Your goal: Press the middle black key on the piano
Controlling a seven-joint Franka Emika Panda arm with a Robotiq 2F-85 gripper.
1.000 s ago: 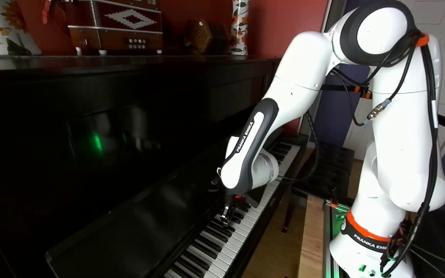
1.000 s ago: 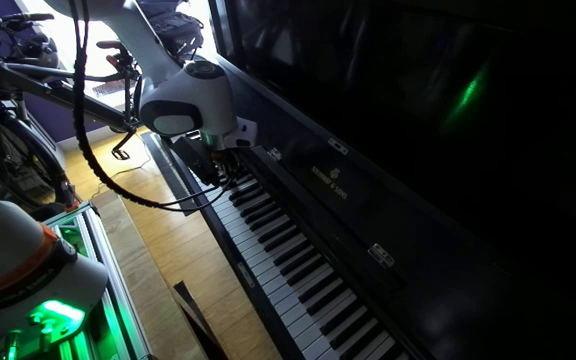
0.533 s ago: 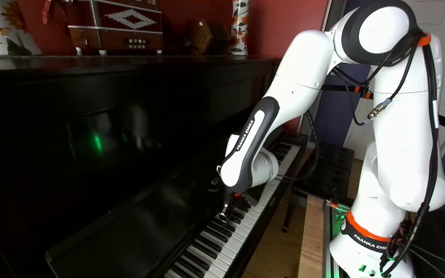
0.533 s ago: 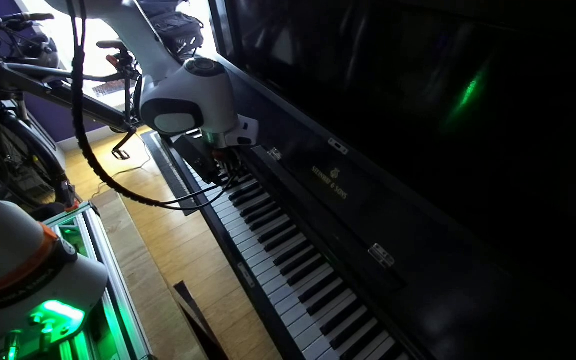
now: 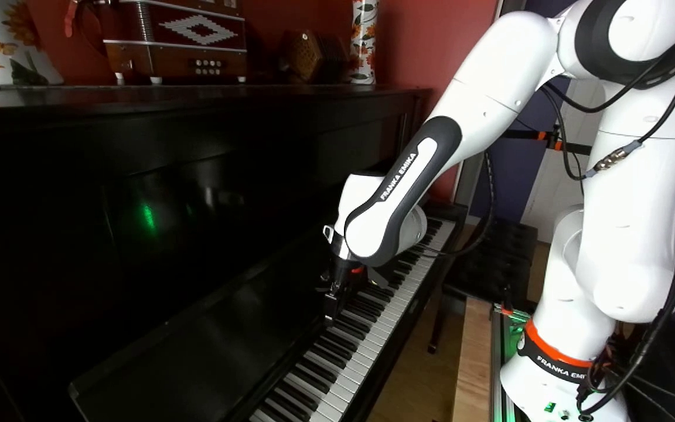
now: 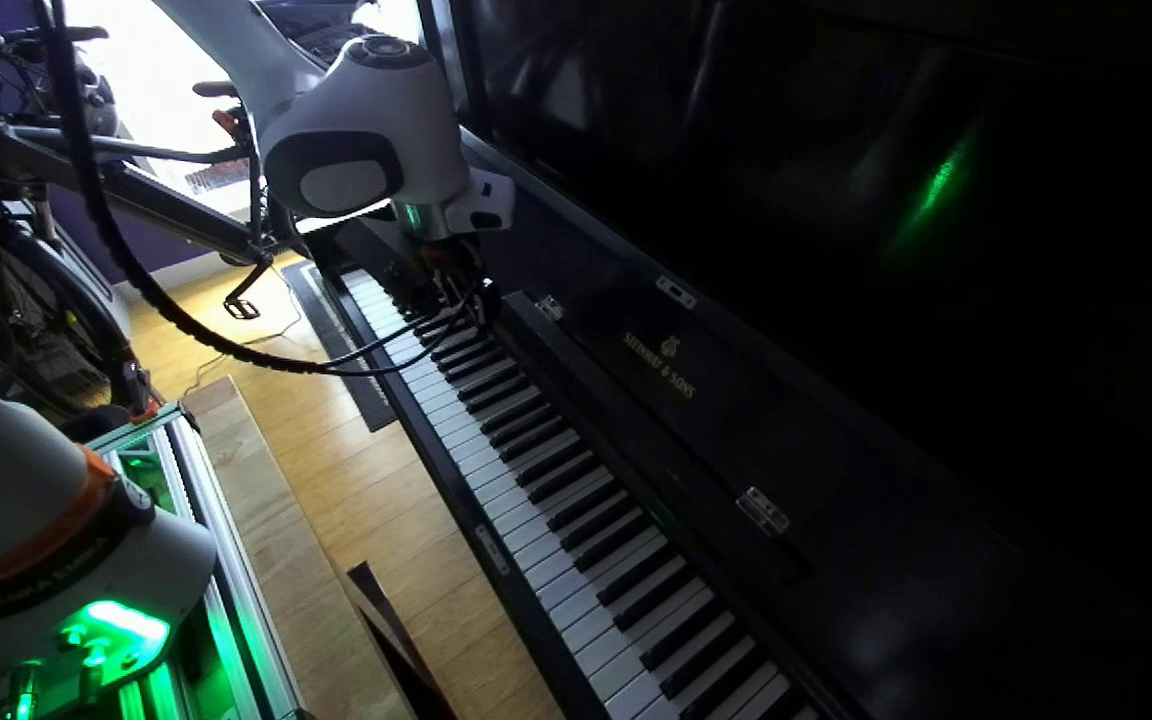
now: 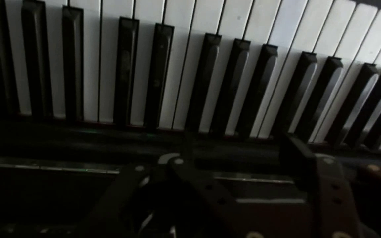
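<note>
In the wrist view my gripper (image 7: 239,143) reaches in from the bottom, its two fingers (image 7: 296,150) spread apart with a gap between them; the left tip is dim against the dark strip behind the keys. Above the fingers the black keys (image 7: 127,67) and white keys (image 7: 207,15) fan out to both sides, and a thin metal strip (image 7: 51,168) passes behind them. Whether a tip touches a key, and which black key is the middle, I cannot tell.

In an exterior view my fingers point down at the rear edge of the keyboard (image 5: 367,351) of the glossy black Steinway & Sons upright piano (image 5: 185,252), its front just beside them. Well above them, on its top, sit a button accordion (image 5: 167,44), a concertina (image 5: 308,55) and a flower-patterned cylinder (image 5: 364,41). Beyond them stands a tufted black bench (image 5: 493,252).

In an exterior view the fallboard (image 6: 736,410) with its gold lettering (image 6: 658,365) lies right of my fingers; a bicycle (image 6: 166,207) stands well apart to their left.
</note>
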